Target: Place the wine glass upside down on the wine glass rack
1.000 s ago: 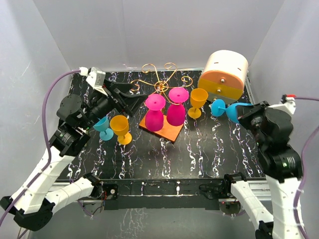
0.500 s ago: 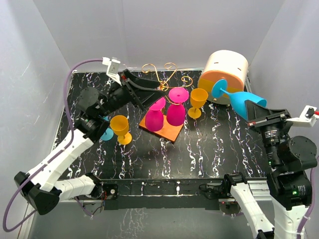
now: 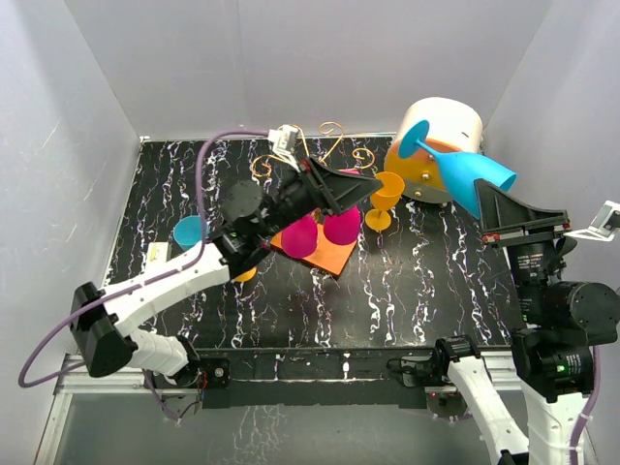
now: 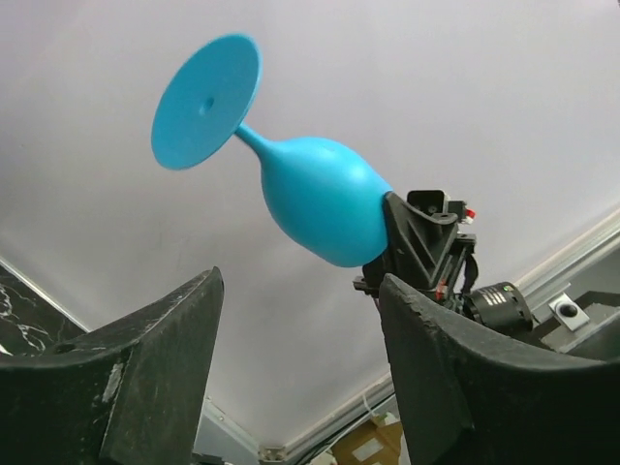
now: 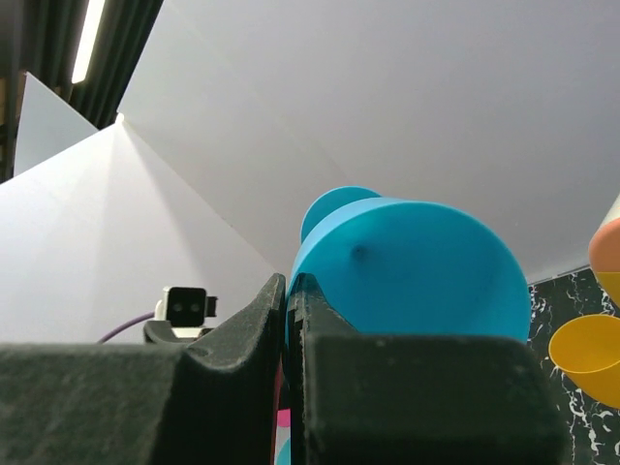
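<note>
The right claw [image 5: 288, 291] pinches the blue glass [image 3: 472, 174] by its rim, aloft right of the rack [image 3: 329, 260], while the empty, parted left claw [image 4: 300, 291] reaches toward it, probably to regrip it.

Black tabletop [image 3: 417, 291], white-veined. Mid-surface: wine glass rack [image 3: 329, 258] on orange-brown wooden base, set askew to edges. Just right of base: yellow glass [image 3: 385, 194], upright. Far right corner: round cream-and-orange container [image 3: 446, 116]. Left side: blue glass [image 3: 186, 231], partly hidden.
</note>
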Robot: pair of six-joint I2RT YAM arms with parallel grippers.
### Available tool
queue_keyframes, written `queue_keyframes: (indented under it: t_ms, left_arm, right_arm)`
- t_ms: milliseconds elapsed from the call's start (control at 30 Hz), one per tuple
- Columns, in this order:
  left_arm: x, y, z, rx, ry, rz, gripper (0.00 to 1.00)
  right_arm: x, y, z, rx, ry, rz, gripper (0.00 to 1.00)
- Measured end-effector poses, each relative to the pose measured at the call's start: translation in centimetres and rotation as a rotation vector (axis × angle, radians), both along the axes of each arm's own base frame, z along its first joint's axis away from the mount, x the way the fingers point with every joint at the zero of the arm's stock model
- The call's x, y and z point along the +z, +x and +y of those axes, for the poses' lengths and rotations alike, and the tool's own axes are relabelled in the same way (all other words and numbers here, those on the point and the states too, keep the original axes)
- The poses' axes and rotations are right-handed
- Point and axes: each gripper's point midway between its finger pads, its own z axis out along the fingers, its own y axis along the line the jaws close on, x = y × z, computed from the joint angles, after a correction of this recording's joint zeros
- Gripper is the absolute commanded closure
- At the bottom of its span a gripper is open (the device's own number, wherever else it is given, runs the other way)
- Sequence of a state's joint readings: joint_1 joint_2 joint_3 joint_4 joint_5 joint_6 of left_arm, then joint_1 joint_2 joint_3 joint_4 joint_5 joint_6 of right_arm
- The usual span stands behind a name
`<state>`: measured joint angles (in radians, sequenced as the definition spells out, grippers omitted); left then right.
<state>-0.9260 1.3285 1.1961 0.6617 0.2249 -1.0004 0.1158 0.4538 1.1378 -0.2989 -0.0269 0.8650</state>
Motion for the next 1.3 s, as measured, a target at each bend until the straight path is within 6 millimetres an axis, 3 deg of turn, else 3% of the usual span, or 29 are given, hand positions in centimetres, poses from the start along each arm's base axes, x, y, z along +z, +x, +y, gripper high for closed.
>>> queue_keyframes:
  t_ms: [200,333,433,767,1033,1300]
  left_arm:
    - [-2.1,-0.1,-5.0,0.02,-0.004,0.09,0.38]
    - [-3.0,0.6,-6.7,0.07,-0.006,0.129,0.35]
    - [-2.6,1.5,-6.9,0.124,-0.038,0.141,0.32]
    - [2.4,2.9,-6.8,0.177,-0.168,0.153,0.35]
    - [2.4,3.2,-7.6,0.155,-0.197,0.217,0.43]
    - [2.1,3.4,-7.9,0.151,-0.199,0.239,0.64]
  right_arm:
    - [-0.2,0.2,0.6,0.038,0.014,-0.012,1.0]
    - [-0.5,0.2,0.9,0.056,0.01,-0.009,1.0]
    - [-0.7,0.2,1.2,0.07,0.003,-0.011,1.0]
    - [0.0,-0.7,1.9,0.108,-0.021,-0.051,1.0]
    - [0.3,-1.2,2.6,0.148,-0.039,-0.072,1.0]
    - [-0.7,-0.8,3.3,0.188,-0.057,-0.062,1.0]
